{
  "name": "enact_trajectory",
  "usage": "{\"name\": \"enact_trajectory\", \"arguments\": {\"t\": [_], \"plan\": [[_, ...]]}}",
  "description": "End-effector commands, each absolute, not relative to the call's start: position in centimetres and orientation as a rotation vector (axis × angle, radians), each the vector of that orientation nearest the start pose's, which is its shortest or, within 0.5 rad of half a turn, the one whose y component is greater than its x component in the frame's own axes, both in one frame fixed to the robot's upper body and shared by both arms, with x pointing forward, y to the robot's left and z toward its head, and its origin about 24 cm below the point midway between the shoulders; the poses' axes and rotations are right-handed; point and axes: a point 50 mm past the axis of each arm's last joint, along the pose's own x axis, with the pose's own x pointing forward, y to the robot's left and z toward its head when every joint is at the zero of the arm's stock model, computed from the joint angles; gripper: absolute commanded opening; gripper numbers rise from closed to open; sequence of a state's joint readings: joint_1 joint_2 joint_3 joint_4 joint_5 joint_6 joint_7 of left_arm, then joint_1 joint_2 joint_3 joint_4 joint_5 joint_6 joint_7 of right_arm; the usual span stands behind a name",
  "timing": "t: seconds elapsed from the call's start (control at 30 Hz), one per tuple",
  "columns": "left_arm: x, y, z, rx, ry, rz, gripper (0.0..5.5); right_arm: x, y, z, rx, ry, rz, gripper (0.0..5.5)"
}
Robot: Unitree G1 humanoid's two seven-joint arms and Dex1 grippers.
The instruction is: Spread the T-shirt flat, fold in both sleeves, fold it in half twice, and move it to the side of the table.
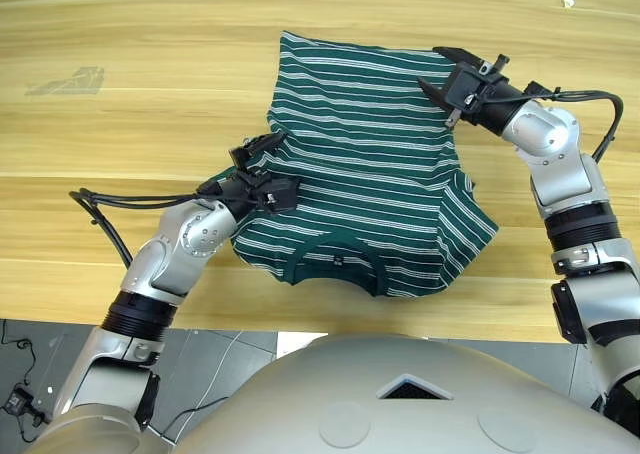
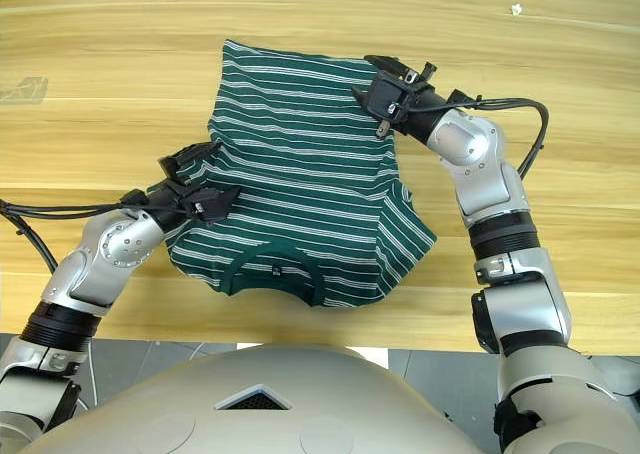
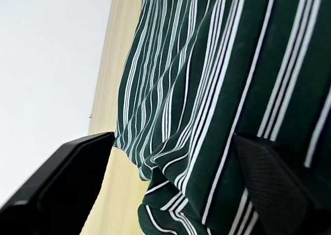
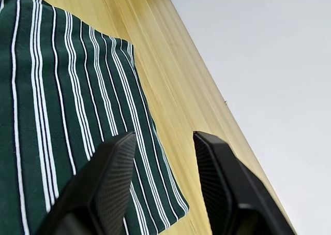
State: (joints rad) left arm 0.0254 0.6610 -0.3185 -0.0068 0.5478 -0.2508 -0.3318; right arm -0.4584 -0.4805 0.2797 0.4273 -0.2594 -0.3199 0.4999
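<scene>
A dark green T-shirt (image 1: 370,164) with white stripes lies on the wooden table (image 1: 140,34), collar (image 1: 335,264) nearest me and hem at the far side. Its right sleeve (image 1: 470,224) sticks out sideways. My left gripper (image 1: 280,164) is at the shirt's left edge, open, and in the left wrist view the striped cloth (image 3: 207,100) runs between its wide-apart fingers (image 3: 62,183). Over the shirt's far right edge my right gripper (image 1: 435,71) is open, and the hem corner (image 4: 155,193) lies below its fingers (image 4: 108,178).
A small white scrap (image 1: 568,3) lies at the table's far right and a faint grey mark (image 1: 68,80) at the far left. Bare wood surrounds the shirt. The table's front edge (image 1: 80,319) runs just below the collar, with cables (image 1: 110,209) trailing from the left arm.
</scene>
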Motion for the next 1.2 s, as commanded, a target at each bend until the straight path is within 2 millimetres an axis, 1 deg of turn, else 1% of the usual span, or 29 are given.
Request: {"name": "enact_trajectory", "arguments": {"t": [0.03,0.13,0.23,0.3,0.4,0.5,0.63,0.7,0.77,0.83,0.87,0.9,0.93,0.97,1.03,1.1,1.13,1.2], "plan": [[21.4,18.1,1.9,1.199,0.066,-0.836,4.3,31.9,-15.7,7.9,-0.881,-0.105,0.76,2.05],[21.1,17.9,2.2,1.2,0.049,-0.847,4.3,31.9,-15.5,7.7,-0.877,-0.104,0.761,2.05],[20.6,18.2,3.3,1.194,0.026,-0.843,4.3,31.9,-15.6,7.8,-0.874,-0.106,0.758,2.05],[20.1,18.8,4.0,1.205,0.029,-0.829,4.3,31.9,-15.7,7.8,-0.873,-0.106,0.751,2.05],[19.5,19.6,3.9,1.223,0.057,-0.821,4.3,31.9,-15.8,8.0,-0.872,-0.114,0.743,2.05],[19.5,19.8,3.6,1.23,0.066,-0.801,4.3,31.9,-15.8,7.9,-0.867,-0.118,0.739,2.05],[19.5,19.2,3.3,1.208,0.06,-0.807,4.3,31.8,-15.9,7.9,-0.865,-0.118,0.734,2.05],[19.9,19.3,4.3,1.157,0.023,-0.738,4.3,31.9,-16.0,8.0,-0.863,-0.122,0.726,2.05],[20.6,20.6,7.1,0.961,-0.032,-0.547,4.3,31.8,-16.2,8.3,-0.853,-0.134,0.712,2.05],[20.4,22.7,10.0,0.644,-0.113,-0.34,4.3,31.5,-16.7,8.8,-0.835,-0.152,0.677,2.05],[19.7,23.7,11.0,0.469,-0.145,-0.266,4.3,31.3,-17.1,9.1,-0.822,-0.162,0.658,2.05],[18.8,24.4,11.6,0.339,-0.171,-0.223,4.3,31.0,-17.3,9.4,-0.814,-0.171,0.646,2.05],[17.7,25.1,12.0,0.217,-0.18,-0.187,4.3,30.8,-17.5,9.6,-0.81,-0.177,0.638,2.05],[16.7,25.7,12.0,0.133,-0.173,-0.158,4.3,30.5,-17.7,9.7,-0.808,-0.181,0.634,2.05],[15.3,27.0,10.5,0.013,-0.081,-0.074,4.3,30.0,-18.1,10.0,-0.803,-0.186,0.619,2.05],[13.9,27.3,7.6,-0.134,0.065,0.004,4.3,29.5,-18.4,10.2,-0.794,-0.19,0.599,2.05],[13.2,26.9,6.2,-0.22,0.128,0.028,4.3,29.2,-18.6,10.3,-0.791,-0.19,0.59,2.05],[12.2,25.9,4.3,-0.378,0.212,0.075,4.3,28.8,-18.8,10.5,-0.785,-0.188,0.577,2.05]]}}
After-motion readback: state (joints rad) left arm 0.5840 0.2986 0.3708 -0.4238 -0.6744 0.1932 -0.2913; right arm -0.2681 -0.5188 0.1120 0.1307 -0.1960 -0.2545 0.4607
